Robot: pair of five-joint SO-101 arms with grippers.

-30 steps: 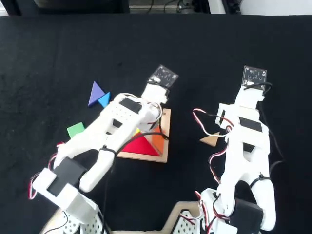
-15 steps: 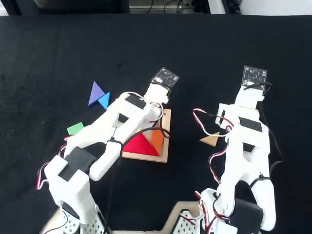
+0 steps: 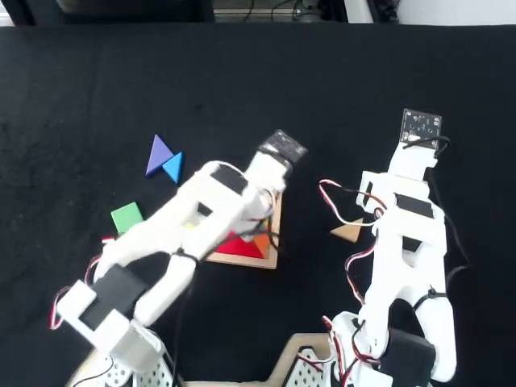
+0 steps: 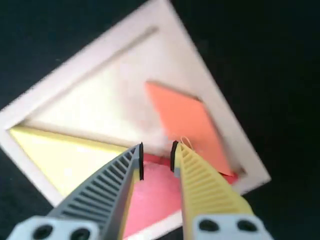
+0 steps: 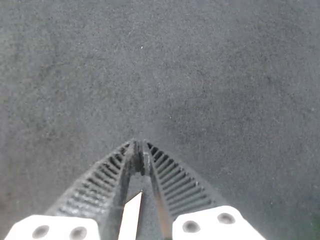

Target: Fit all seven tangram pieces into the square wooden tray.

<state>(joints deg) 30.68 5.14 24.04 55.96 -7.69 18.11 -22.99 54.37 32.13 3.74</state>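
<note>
Hovering over tray (image 4: 80, 67), left end effector (image 4: 156, 155)

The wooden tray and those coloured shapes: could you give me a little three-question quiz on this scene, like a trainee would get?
1. Multiple choice: in the left wrist view, how many pieces lie in the tray? A one, B three, C six.
2. True or false: the green square lies on the black cloth, outside the tray.
3. Fill in: the right gripper has its fingers ____ (open or shut).
Key: 1 B, namely the yellow triangle, the red triangle and the orange parallelogram. 2 true. 3 shut.
</note>
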